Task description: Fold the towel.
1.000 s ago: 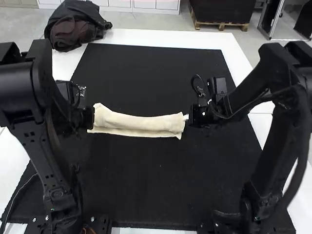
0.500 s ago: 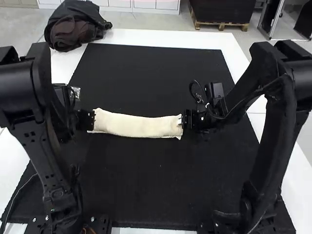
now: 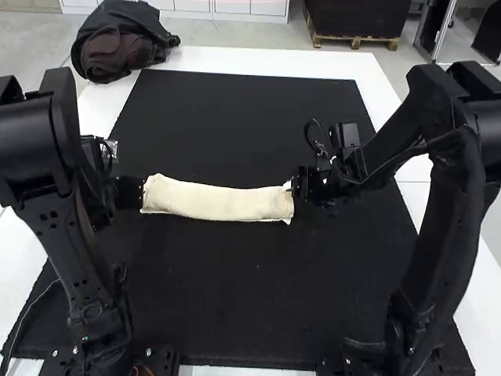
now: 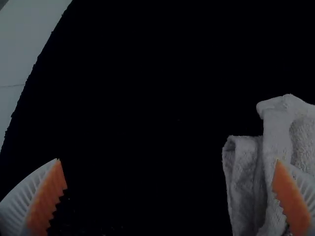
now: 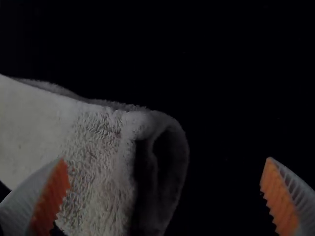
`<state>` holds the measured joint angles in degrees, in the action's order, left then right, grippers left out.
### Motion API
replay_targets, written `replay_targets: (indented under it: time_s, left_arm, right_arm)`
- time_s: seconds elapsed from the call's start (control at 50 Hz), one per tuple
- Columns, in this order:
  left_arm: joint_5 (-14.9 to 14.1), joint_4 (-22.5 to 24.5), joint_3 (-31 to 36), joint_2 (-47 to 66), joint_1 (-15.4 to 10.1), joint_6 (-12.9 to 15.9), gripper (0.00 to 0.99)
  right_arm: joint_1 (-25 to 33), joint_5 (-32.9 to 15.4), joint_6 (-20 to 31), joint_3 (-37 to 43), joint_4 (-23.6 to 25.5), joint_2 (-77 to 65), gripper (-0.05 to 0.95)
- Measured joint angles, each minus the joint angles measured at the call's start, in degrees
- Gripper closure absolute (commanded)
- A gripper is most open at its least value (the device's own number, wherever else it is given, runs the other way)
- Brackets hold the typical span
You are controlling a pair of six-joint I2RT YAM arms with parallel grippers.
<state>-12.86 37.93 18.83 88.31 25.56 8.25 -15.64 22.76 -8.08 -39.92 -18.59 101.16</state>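
The cream towel (image 3: pixel 219 201) lies folded into a long narrow strip across the black mat. At its left end is my left gripper (image 3: pixel 135 193), and at its right end my right gripper (image 3: pixel 297 186). In the left wrist view my left gripper (image 4: pixel 170 196) is open wide, one orange-padded finger over the layered end of the towel (image 4: pixel 246 182). In the right wrist view my right gripper (image 5: pixel 165 196) is likewise open, with the looped folded end of the towel (image 5: pixel 98 172) partly between its fingers and partly under one of them.
The black mat (image 3: pixel 235 290) covers most of the white table (image 3: pixel 262 59). A dark bundled jacket (image 3: pixel 121 43) lies at the table's far left corner. Both arms stand along the sides of the mat.
The towel's upper layer has come down over the front strip, making one flatter band. My left gripper has drawn back slightly to the left. My right gripper opened and let go of the towel.
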Motion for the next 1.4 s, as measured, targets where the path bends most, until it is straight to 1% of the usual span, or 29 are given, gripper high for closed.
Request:
replay_targets:
  time_s: [0.32,0.52,0.58,0.6,0.64,0.66,0.72,0.74,0.78,0.8,0.9,1.0,1.14,1.2,1.4]
  left_arm:
    - [0.02,-0.68,0.02,-1.6,-0.02,-0.17,0.025]
    - [0.02,-2.84,0.11,-3.56,0.0,-0.17,0.025]
    - [0.02,-3.08,0.13,-4.13,-0.02,-0.17,0.025]
    - [0.02,-3.21,0.13,-4.35,0.0,-0.17,0.025]
    - [0.02,-3.45,0.11,-4.68,0.0,-0.17,0.025]
    - [0.02,-3.5,0.11,-4.76,-0.02,-0.17,0.025]
    - [0.02,-3.85,0.13,-5.07,0.0,-0.17,0.025]
    - [0.02,-3.93,0.13,-5.14,0.0,-0.17,0.025]
    - [0.02,-4.02,0.11,-5.14,-0.02,-0.17,0.025]
    - [0.02,-4.07,0.13,-5.14,0.0,-0.17,0.025]
    - [0.02,-4.68,0.11,-5.29,0.0,-0.17,0.025]
    - [0.02,-5.14,0.13,-6.38,0.0,-0.17,0.025]
    - [0.02,-5.2,0.11,-7.28,0.13,-0.22,0.026]
    - [0.02,-5.35,0.11,-7.28,0.33,-0.42,0.026]
    - [0.26,-5.51,0.13,-7.28,0.37,-1.03,0.026]
  right_arm:
    - [-3.04,-0.02,-0.33,-0.31,-0.46,1.62,0.01]
    - [-3.56,-0.07,-0.42,-0.63,-1.64,3.74,0.01]
    - [-3.78,-0.13,-0.5,-0.72,-1.99,4.02,0.02]
    - [-3.91,-0.28,-0.52,-0.79,-2.08,4.17,0.04]
    - [-4.02,-0.55,-0.57,-0.9,-2.1,4.35,0.13]
    - [-4.13,-0.79,-0.61,-1.03,-2.08,4.48,0.23]
    - [-4.13,-1.9,-0.74,-1.05,-2.12,4.76,0.49]
    - [-4.11,-2.4,-0.83,-1.05,-2.16,4.92,0.6]
    - [-4.13,-1.9,-0.96,-1.11,-2.49,5.53,0.86]
    - [-4.39,-1.7,-0.96,-1.18,-2.6,5.97,0.93]
    - [-4.79,-0.66,-1.42,-1.73,-3.39,7.89,0.93]
    - [-4.48,0.02,-1.22,-1.86,-3.17,7.91,0.93]
    - [-2.91,2.03,-1.31,-1.84,-2.73,7.85,0.93]
    - [-1.62,2.95,-1.38,-1.81,-1.29,7.15,0.93]
    - [3.26,3.23,-1.42,-1.4,3.96,0.7,0.93]
